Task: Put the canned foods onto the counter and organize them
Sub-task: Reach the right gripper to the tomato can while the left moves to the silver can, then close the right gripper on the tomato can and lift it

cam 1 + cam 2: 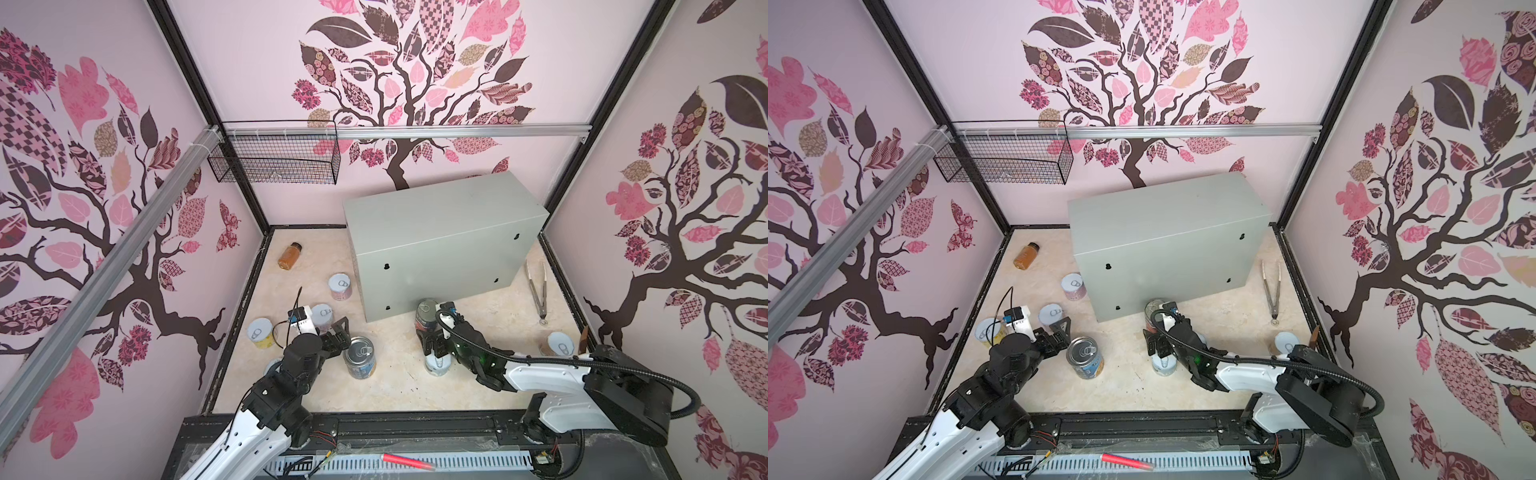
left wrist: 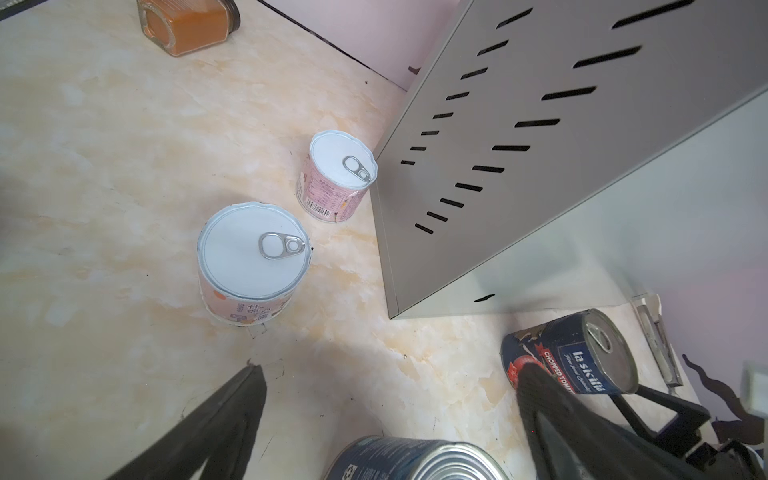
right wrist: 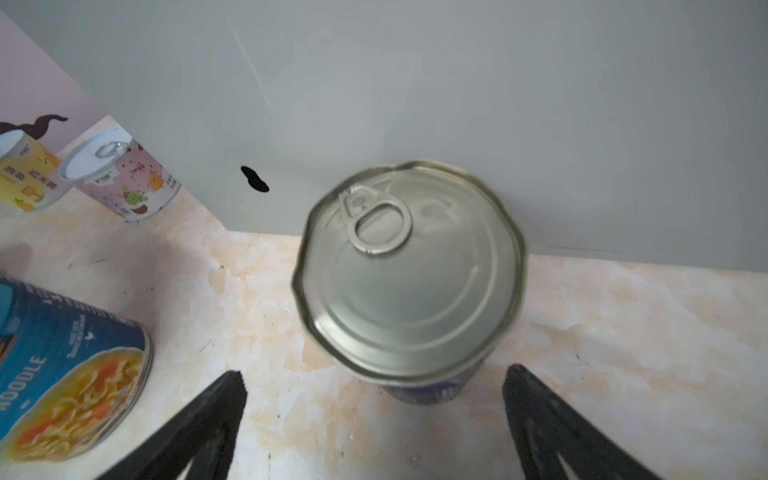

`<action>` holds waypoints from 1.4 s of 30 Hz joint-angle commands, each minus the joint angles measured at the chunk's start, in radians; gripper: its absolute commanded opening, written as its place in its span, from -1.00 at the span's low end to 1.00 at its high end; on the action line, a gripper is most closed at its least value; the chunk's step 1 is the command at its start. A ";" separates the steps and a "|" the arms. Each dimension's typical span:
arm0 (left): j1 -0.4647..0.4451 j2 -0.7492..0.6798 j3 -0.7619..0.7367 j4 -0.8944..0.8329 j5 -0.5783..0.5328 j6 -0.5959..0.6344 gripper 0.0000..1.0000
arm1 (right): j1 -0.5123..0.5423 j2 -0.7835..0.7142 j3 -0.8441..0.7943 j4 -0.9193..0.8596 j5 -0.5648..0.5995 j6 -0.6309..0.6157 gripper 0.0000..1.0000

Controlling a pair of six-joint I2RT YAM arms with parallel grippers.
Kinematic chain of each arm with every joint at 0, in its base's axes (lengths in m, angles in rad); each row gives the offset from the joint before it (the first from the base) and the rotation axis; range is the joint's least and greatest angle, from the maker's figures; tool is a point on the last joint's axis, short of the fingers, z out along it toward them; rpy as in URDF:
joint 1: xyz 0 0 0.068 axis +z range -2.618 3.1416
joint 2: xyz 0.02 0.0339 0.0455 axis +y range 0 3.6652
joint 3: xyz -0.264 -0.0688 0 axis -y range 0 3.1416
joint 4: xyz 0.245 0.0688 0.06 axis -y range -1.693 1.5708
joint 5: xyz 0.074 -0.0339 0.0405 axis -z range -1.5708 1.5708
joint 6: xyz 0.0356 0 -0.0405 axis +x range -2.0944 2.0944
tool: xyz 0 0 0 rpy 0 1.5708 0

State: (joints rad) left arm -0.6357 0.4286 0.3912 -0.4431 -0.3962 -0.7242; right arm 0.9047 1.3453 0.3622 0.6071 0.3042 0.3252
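Cream marbled floor [image 1: 399,386], pink tree-print walls [image 1: 266,83], grey counter [image 1: 440,208]. I see my left gripper [image 2: 386,386] and right gripper [image 3: 374,376] both spread wide.

Left arm [image 1: 232,449], right arm [image 1: 552,376]: white shells, black joints; ribbed black hose [image 1: 698,401] (right only) behind the wrist [image 1: 455,332]
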 commanded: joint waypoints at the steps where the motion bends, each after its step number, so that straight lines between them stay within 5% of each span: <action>1: -0.003 0.011 -0.028 0.041 0.009 0.024 0.96 | 0.003 0.056 0.038 0.106 0.043 -0.007 0.99; 26: -0.002 0.042 -0.046 0.093 0.039 0.035 0.96 | 0.004 0.360 0.090 0.443 0.206 -0.001 0.87; 42: -0.002 0.060 -0.012 0.088 0.053 0.025 0.96 | 0.005 0.300 0.079 0.397 0.190 -0.049 0.24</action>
State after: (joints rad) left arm -0.6357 0.4953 0.3725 -0.3603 -0.3534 -0.7040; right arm 0.9039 1.6920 0.4255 1.0088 0.5037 0.2760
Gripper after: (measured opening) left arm 0.981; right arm 0.784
